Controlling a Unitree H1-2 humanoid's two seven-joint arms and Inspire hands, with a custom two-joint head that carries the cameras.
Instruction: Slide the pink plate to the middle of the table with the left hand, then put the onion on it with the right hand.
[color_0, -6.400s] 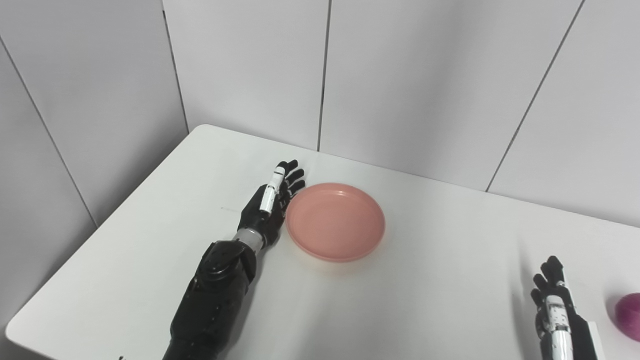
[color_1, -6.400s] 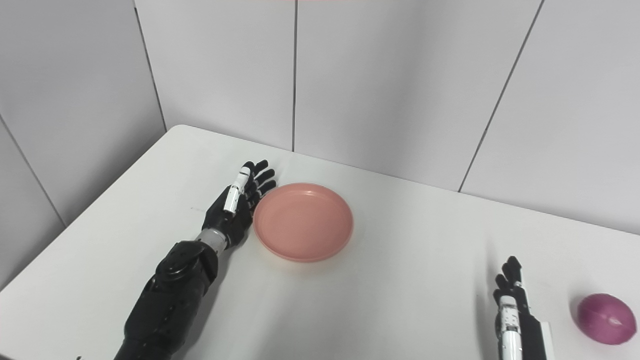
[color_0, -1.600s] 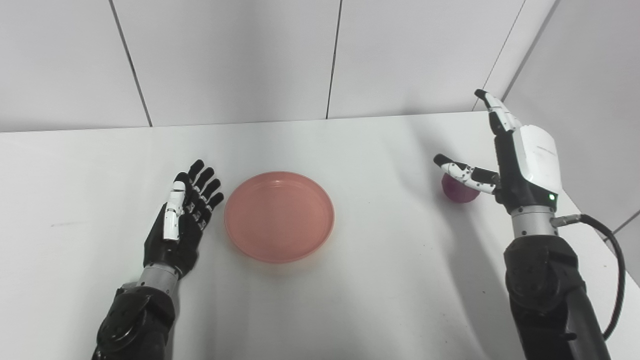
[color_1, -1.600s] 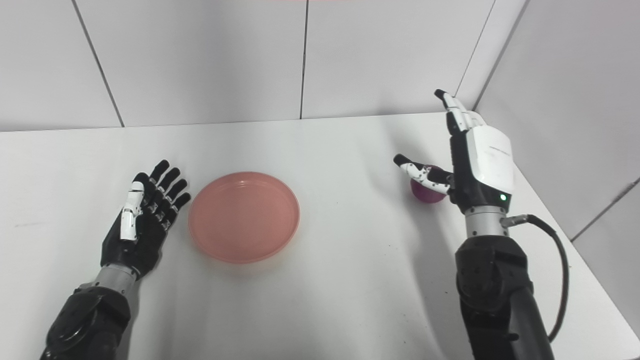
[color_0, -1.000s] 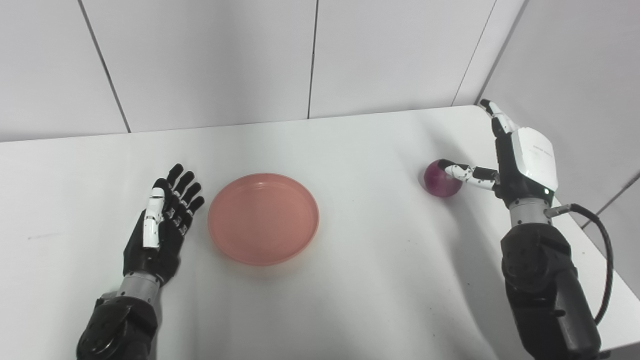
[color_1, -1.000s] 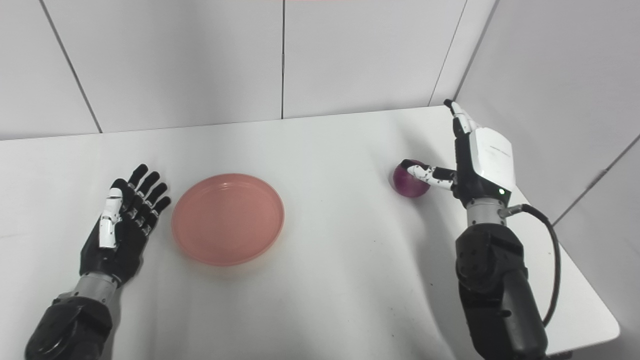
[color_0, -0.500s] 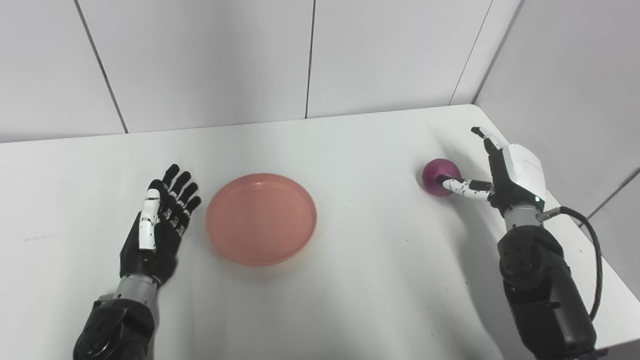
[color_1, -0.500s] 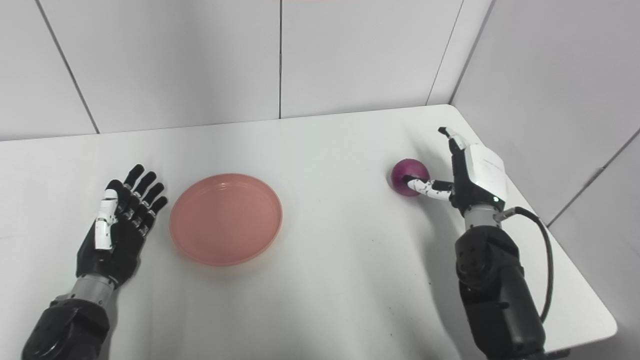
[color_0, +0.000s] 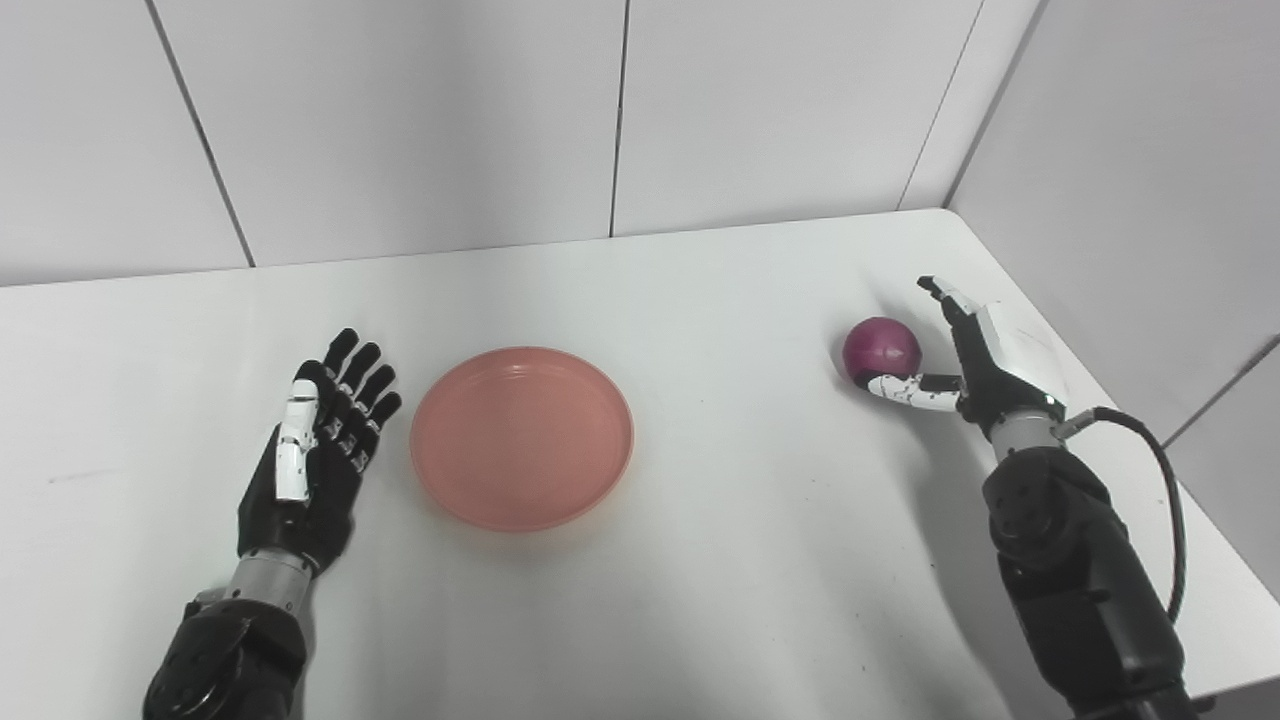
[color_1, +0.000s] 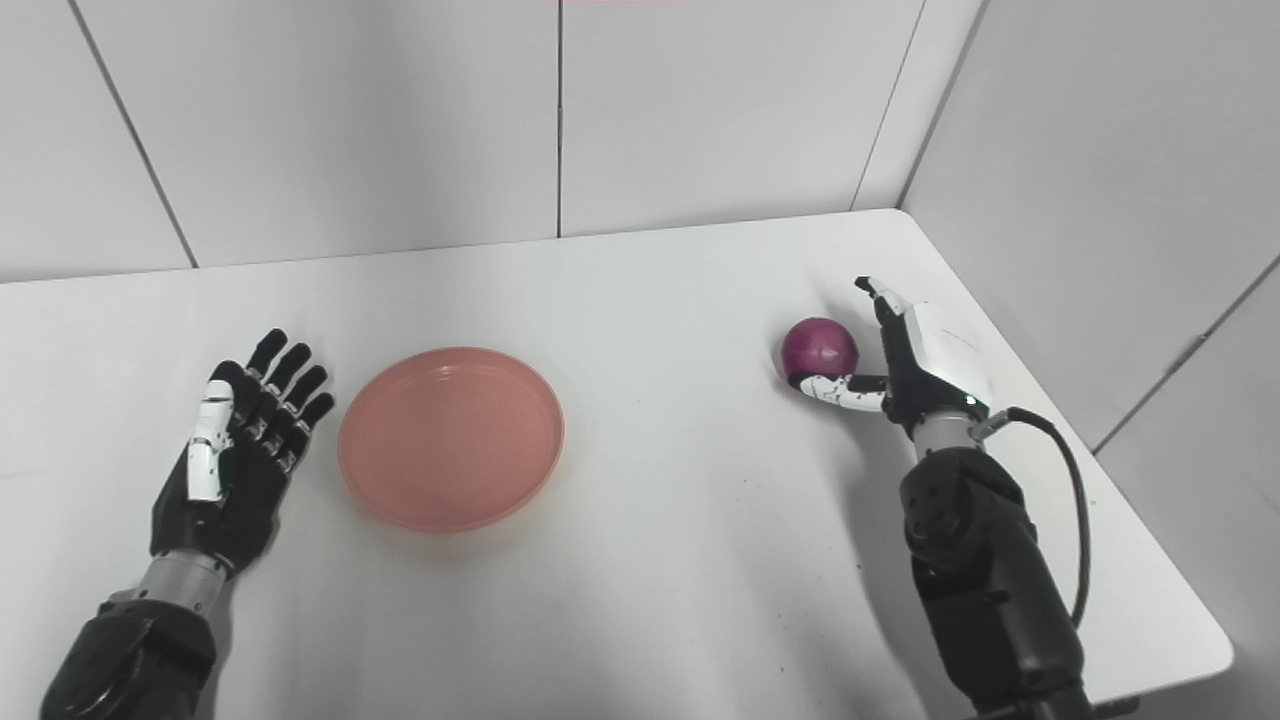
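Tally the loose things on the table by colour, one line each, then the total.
Pink: 1, the plate
Purple: 1, the onion
Total: 2

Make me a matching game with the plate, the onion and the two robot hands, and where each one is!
Things:
1. plate
2. onion
3. left hand
4. right hand

Places or states:
A. cupped open around the purple ball near the table's right edge
B. lying flat and open just left of the pink dish
C. empty, near the middle of the table
D. purple and round, between a thumb and fingers

Pairs: 1-C, 2-D, 3-B, 4-A
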